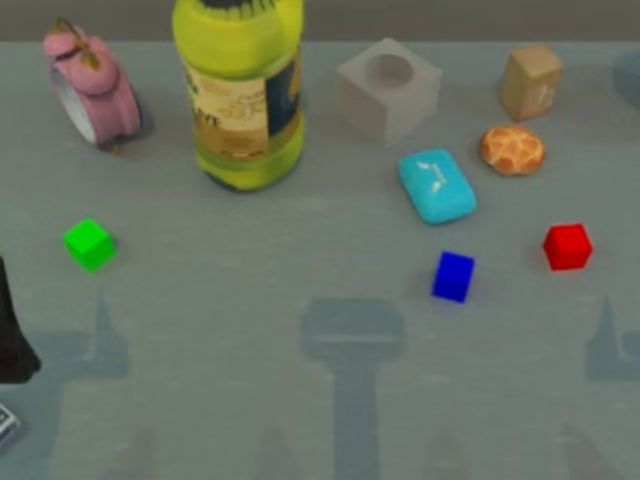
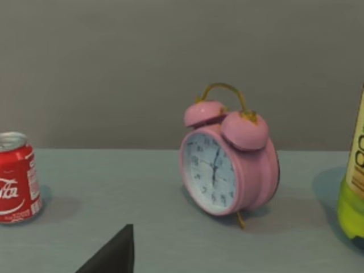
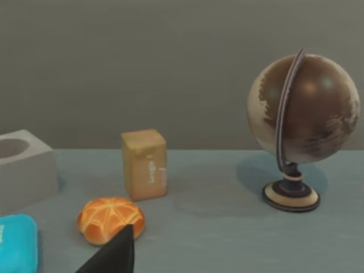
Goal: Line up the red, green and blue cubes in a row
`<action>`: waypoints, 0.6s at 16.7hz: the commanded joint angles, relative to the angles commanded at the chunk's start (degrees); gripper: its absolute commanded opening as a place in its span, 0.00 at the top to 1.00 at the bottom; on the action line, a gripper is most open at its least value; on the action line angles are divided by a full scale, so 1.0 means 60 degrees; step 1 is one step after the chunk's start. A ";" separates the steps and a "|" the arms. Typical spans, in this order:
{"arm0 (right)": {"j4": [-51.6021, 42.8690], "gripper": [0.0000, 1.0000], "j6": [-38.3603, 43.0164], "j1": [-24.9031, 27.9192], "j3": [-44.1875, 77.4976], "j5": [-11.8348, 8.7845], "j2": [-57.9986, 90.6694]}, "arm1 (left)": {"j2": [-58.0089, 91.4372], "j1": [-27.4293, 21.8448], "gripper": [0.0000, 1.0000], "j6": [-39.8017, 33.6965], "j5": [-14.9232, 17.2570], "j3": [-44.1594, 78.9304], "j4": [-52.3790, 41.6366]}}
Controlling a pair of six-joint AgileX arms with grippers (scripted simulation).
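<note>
— Cube positions? Gripper state?
— Green cube (image 1: 89, 243) near counter's left edge; blue cube (image 1: 453, 276) and red cube (image 1: 567, 246) well apart, right side. Gripper openings: cannot tell.
— Advice?
— Approach from above, grasp squarely, align beside blue.

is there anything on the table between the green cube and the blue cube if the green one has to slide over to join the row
Nothing visible. In the top view the green cube sits alone at the table's left, and the strip across to the blue cube and red cube is bare. The yellow-green bottle and the turquoise soap bar stand farther back, off that line.
</note>
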 joint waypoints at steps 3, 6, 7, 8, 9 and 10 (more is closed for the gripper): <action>-0.0055 0.00 0.0010 -0.0003 0.0095 0.0013 0.0095 | 0.0000 0.0000 0.00 0.0000 0.0000 0.0000 0.0000; -0.0597 0.00 0.0082 0.0021 0.0964 0.0083 0.0989 | 0.0000 0.0000 0.00 0.0000 0.0000 0.0000 0.0000; -0.0895 0.00 0.0112 0.0051 0.1423 0.0104 0.1490 | 0.0000 0.0000 0.00 0.0000 0.0000 0.0000 0.0000; -0.1244 0.00 0.0143 0.0094 0.1953 0.0120 0.2090 | 0.0000 0.0000 0.00 0.0000 0.0000 0.0000 0.0000; -0.1640 0.00 0.0174 0.0150 0.2544 0.0131 0.2783 | 0.0000 0.0000 0.00 0.0000 0.0000 0.0000 0.0000; -0.2078 0.00 0.0204 0.0219 0.3189 0.0135 0.3560 | 0.0000 0.0000 0.00 0.0000 0.0000 0.0000 0.0000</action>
